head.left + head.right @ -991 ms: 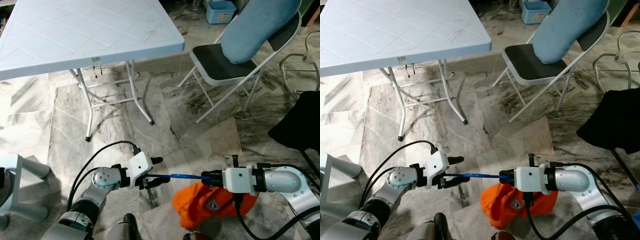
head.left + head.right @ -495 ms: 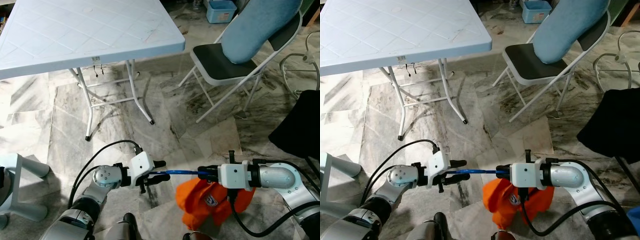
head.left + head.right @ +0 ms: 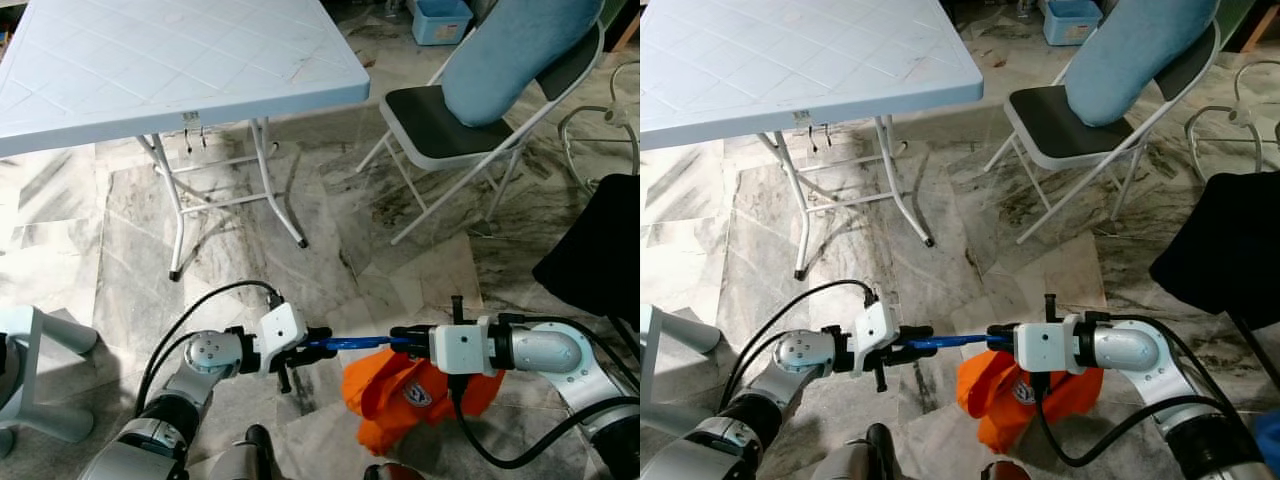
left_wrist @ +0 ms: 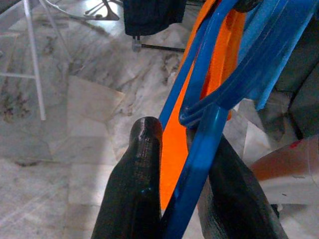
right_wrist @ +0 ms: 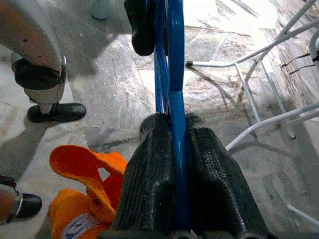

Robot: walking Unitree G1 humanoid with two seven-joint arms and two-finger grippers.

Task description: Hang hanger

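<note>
Hanger (image 3: pixel 358 342), blue, stiff and light, held level above the floor, both ends clamped by left gripper (image 3: pixel 308 344) and right gripper (image 3: pixel 402 342), soft orange shirt (image 3: pixel 410 395) draped below.

both silver arms are bent inward at the elbow and held low in front of the body, forearms roughly level and pointed toward each other. the left gripper (image 3: pixel 312 345) is directed toward the robot's right, its two black fingers (image 4: pixel 134 189) pressed close on a blue bar. the right gripper (image 3: pixel 402 340) is directed toward the robot's left, its fingers (image 5: pixel 154 179) likewise clamped together. the two grippers are held near each other, apart.
</note>
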